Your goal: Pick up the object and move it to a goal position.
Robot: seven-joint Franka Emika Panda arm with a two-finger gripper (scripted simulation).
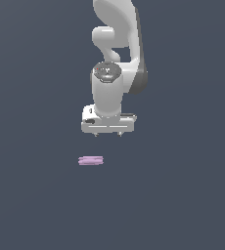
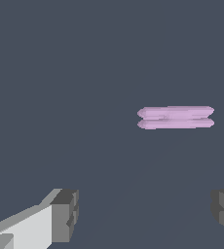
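Pale purple-pink bar (image 1: 90, 160), flat and narrow with a faint groove running along its length, lies on the dark counter (image 1: 31, 195) below my hand (image 1: 107, 135) and off to one side of it, well clear of my fingers. My hand is spread wide and empty: in the wrist view the two dark pads (image 2: 66, 214) stand far apart with nothing between them, and the bar (image 2: 175, 117) sits ahead of the gap, nearer one pad than the other.

I judge the bar to be light and stiff, a thin rigid strip, not something that would crush or bend. Its low profile is the awkward part: there is little height to pinch, so my pads would need to come down nearly to the counter. The best hold looks to be across its narrow width at mid-length, where it should balance and not tip. Its long axis appears to run along the line between my pads, so I would probably have to turn my wrist first. Smooth rounded edges could let it slip if I close off-centre.

Room is generous. I see no wall, counter edge or other object near my hand or the bar in either view. No goal marker is visible.
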